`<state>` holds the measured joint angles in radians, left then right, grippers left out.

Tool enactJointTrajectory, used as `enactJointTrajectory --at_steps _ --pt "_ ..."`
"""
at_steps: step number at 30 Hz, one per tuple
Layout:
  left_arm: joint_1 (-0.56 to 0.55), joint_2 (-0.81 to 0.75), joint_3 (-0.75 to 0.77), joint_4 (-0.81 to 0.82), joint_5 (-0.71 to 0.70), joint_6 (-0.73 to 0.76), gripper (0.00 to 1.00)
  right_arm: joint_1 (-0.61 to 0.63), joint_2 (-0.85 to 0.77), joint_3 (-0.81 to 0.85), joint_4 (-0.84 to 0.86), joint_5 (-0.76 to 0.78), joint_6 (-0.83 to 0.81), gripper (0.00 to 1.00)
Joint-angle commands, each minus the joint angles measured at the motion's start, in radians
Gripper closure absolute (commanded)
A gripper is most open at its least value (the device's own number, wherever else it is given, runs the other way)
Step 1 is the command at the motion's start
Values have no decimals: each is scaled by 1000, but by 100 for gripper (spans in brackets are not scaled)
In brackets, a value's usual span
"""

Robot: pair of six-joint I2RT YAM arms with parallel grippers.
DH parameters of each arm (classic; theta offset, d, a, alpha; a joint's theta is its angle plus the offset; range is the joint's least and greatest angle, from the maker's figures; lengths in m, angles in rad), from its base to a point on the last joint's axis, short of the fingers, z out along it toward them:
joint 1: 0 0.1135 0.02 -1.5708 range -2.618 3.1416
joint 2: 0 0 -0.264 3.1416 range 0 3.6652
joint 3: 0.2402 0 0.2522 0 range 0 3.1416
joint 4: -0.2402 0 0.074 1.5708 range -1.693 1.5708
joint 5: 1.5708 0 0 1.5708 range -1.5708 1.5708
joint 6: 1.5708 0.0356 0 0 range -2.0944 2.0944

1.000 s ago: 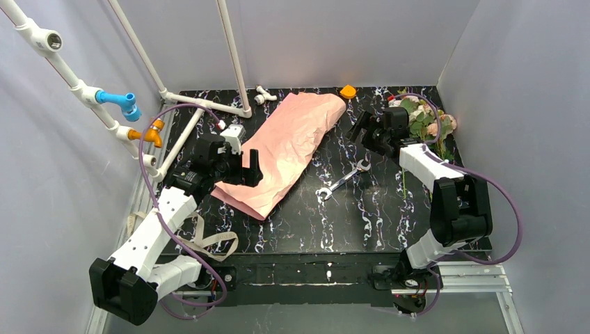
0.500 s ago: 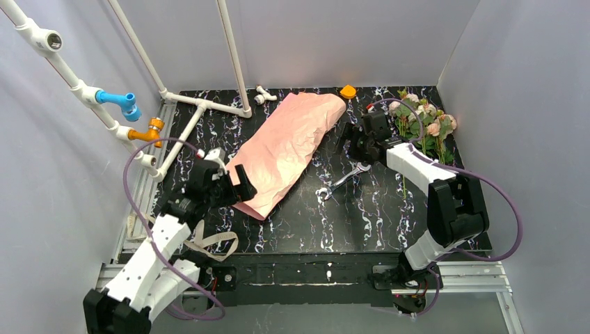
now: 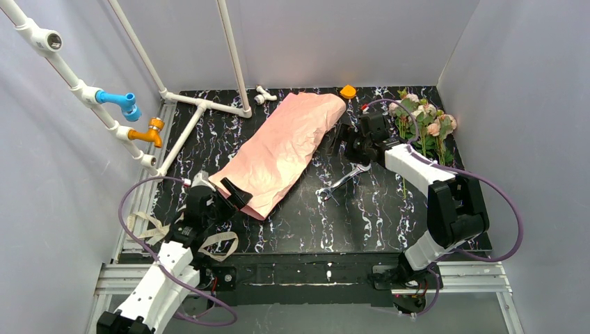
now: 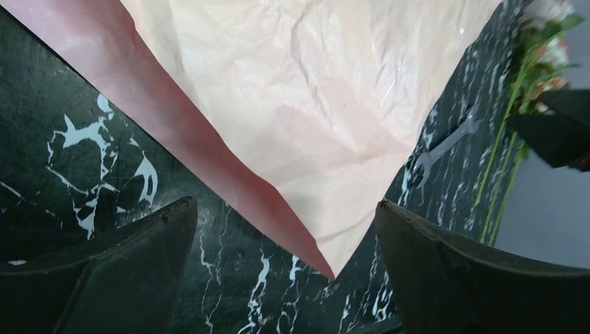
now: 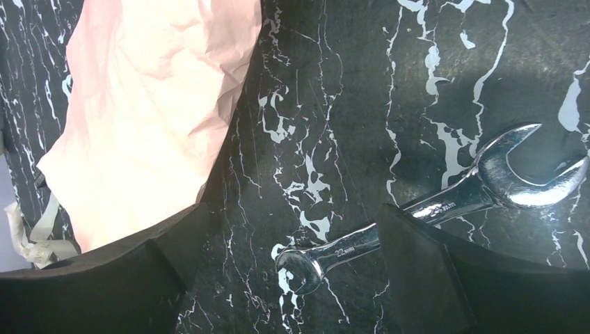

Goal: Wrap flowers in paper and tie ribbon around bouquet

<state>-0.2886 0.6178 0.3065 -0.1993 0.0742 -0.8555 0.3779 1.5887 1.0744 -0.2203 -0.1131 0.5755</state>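
Jaws of my left gripper point(image 3: 232, 200) and right gripper point(image 3: 342, 145) stood wide, empty. I saw the paper point(image 3: 285, 149) lying between them.

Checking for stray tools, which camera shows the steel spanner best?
Right wrist: the spanner lies close, both ends clear. Top external shows it small, one end partly hidden; left wrist shows it tiny, far off.

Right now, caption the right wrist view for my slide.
Open right gripper framing a steel spanner, crinkled pink paper beside it.
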Motion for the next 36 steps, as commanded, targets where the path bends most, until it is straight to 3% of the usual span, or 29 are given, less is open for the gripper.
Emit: enactJointTrajectory --at_steps 1,18,25,27,32,36 --pt "57 -17 -71 219 37 -114 0 11 -19 -17 34 -34 3 0" --pt "88 189 -153 510 -15 -202 12 16 -11 -13 19 -57 -6 0" --pt "89 284 -146 613 -22 -181 31 16 -13 -17 13 -56 -11 0" --pt "89 316 -137 617 -31 -174 39 16 -14 -16 11 -54 -12 0" --pt "89 351 -103 657 0 -87 96 16 -15 10 -27 -25 -26 0" --pt "80 253 -93 658 52 38 100 19 -38 71 -97 57 -51 0"
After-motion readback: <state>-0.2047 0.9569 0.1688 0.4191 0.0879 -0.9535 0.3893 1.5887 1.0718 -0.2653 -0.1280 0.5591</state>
